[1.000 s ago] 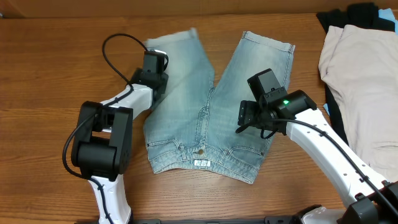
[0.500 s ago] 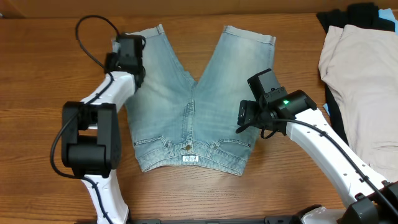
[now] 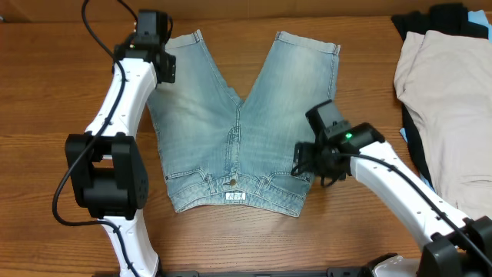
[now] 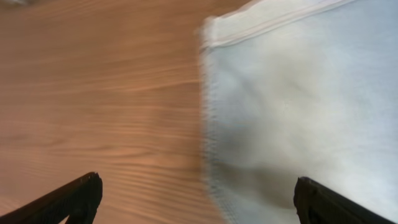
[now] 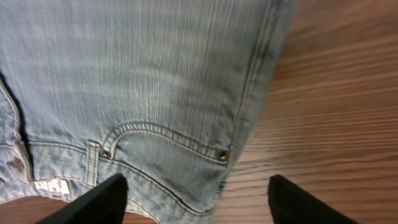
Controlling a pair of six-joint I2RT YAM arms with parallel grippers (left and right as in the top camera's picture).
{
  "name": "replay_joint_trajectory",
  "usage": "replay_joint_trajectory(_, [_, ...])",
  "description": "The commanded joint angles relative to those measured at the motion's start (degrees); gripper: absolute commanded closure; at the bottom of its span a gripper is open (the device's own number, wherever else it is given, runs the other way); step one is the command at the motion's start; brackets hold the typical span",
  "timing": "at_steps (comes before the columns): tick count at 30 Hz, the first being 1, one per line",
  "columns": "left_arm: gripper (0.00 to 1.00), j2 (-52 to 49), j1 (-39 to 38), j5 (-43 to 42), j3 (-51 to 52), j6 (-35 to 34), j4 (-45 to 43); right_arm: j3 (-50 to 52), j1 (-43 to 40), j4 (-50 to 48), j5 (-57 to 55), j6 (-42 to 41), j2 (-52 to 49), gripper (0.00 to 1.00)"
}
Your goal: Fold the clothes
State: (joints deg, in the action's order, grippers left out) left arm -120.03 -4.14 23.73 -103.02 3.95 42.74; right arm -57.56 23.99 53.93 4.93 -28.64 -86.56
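The clothes, faded light-blue denim shorts [image 3: 231,115], lie flat on the table with the waistband toward the front edge and both legs spread toward the back. My left gripper [image 3: 163,65] hovers open over the outer seam of the left leg near its hem [image 4: 298,93], its fingertips [image 4: 68,199] wide apart and holding nothing. Over the right hip, my right gripper [image 3: 307,163] is open. Its dark fingers [image 5: 93,202] straddle the pocket corner and side seam [image 5: 224,155], one over denim and one over wood.
A beige garment [image 3: 450,100] lies at the right edge on top of a black one [image 3: 430,19], with a sliver of sky-blue cloth [image 3: 403,135] beside it. Bare wooden table [image 3: 61,115] surrounds the shorts. The left arm's cable loops near the back edge.
The shorts slid left and toward the back with the left gripper, which then opened, released the left leg and moved further back. The right gripper moved lower and toward the front.
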Motion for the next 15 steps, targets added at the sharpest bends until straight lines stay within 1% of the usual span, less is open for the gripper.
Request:
replay_joint_trajectory(1, [0.00, 1.0, -0.5, -17.5, -6.1, -1.8, 4.0, 4.3, 0.3, -3.1, 7.5, -0.1, -0.2, 0.29])
replay_joint_trajectory(4, [0.00, 1.0, -0.5, -21.9, -7.2, -1.8, 5.1, 7.0, 1.7, -5.1, 9.1, -0.3, -0.3, 0.31])
replay_joint_trajectory(6, [0.00, 1.0, -0.7, -23.3, -7.2, -1.8, 5.1, 8.4, 2.8, -5.9, 9.1, -1.4, -0.3, 0.32])
replay_joint_trajectory(11, [0.00, 1.0, -1.1, -23.3, -7.2, -1.8, 5.2, 12.4, 5.8, -8.8, 8.9, -4.7, -0.3, 0.34])
replay_joint_trajectory(13, [0.00, 1.0, -1.3, -23.4, -7.2, -1.8, 5.2, 13.7, 6.8, -9.8, 8.7, -6.0, -0.3, 0.37])
replay_joint_trajectory(15, [0.00, 1.0, -1.7, -23.4, -7.2, -1.8, 5.2, 15.1, 7.8, -11.7, 8.6, -7.5, -0.3, 0.46])
